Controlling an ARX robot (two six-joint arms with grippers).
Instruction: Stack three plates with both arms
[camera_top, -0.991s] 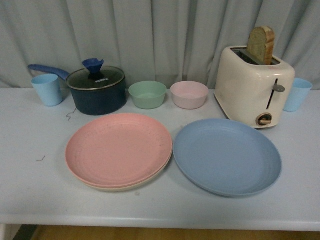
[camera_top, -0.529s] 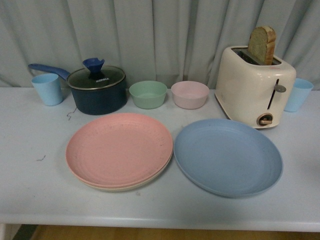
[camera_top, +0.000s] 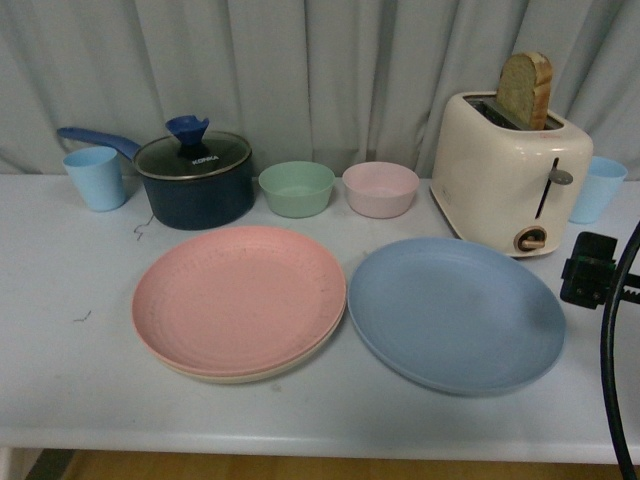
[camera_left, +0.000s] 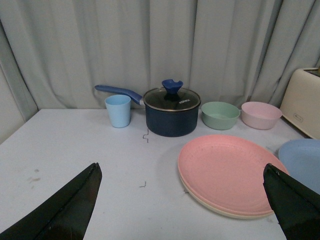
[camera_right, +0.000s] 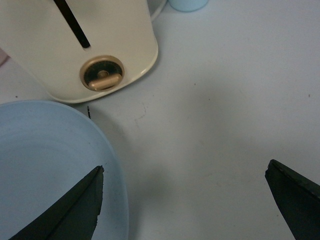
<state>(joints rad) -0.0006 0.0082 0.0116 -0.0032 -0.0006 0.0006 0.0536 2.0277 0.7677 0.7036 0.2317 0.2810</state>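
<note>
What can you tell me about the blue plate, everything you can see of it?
The blue plate is large, round and shallow, matte like plastic, with faint concentric rings and a low rim. It lies flat, right side up and empty on the pale table, just in front of the cream toaster and beside the pink plate; whether their rims touch is unclear. The open right gripper hangs over its rim near the toaster, not gripping it.

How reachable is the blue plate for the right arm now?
Probably yes. The right gripper is open over bare table just off the right rim of the blue plate, nothing lying between; the toaster stands behind, clear of that edge.
</note>
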